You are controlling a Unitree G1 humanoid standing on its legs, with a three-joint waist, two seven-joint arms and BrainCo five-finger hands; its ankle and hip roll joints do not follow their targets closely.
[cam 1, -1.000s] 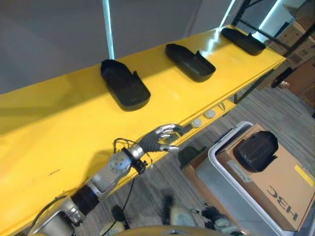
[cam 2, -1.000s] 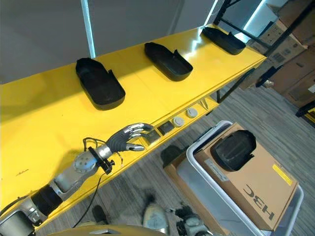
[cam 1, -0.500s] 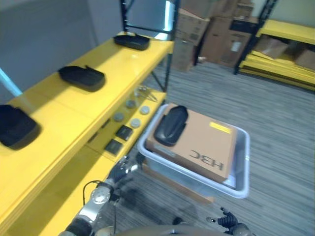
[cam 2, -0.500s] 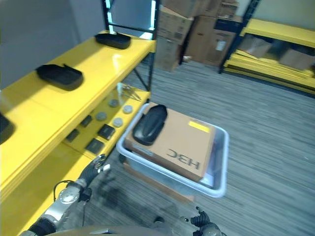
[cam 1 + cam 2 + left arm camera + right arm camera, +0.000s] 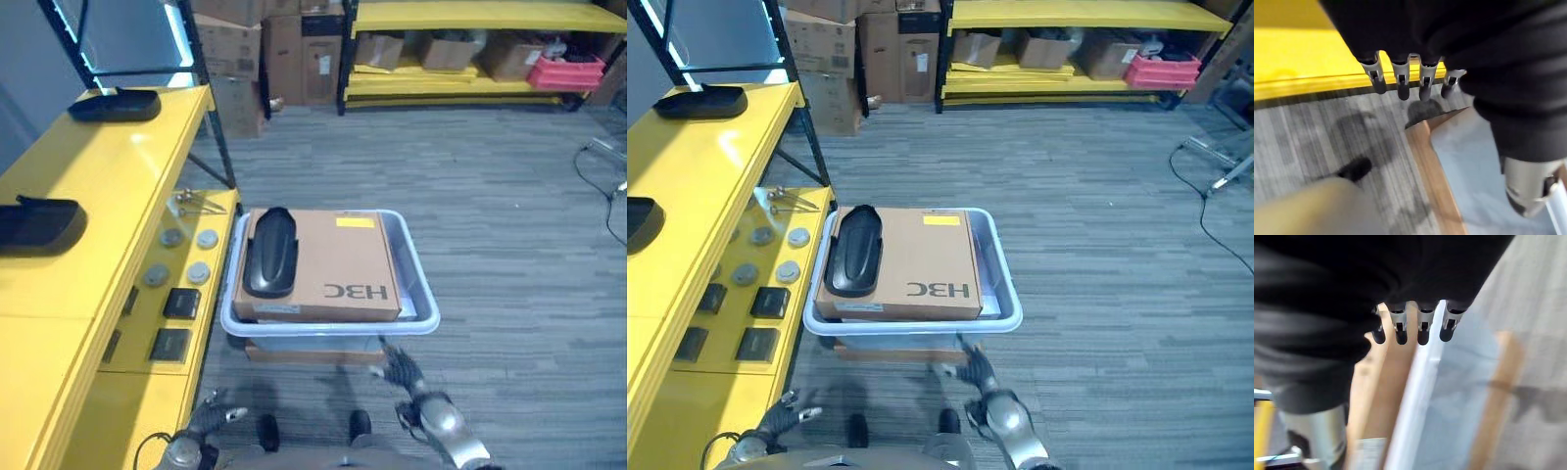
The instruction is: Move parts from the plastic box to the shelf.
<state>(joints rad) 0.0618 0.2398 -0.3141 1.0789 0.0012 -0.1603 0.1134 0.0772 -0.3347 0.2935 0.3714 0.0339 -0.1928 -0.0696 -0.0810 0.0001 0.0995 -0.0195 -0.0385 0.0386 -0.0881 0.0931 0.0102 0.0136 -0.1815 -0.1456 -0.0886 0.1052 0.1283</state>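
Black part lies on the cardboard box inside the plastic box, beside the yellow shelf. My right hand and left hand hang empty with loose fingers. Risk: the smooth part slipping off the cardboard if I grab crooked.

Grey striped carpet floor spreads ahead of the hands. Far beyond them stands a yellow storage rack with black uprights, holding brown cardboard boxes and a red plastic crate; taller stacked cardboard cartons stand alongside.
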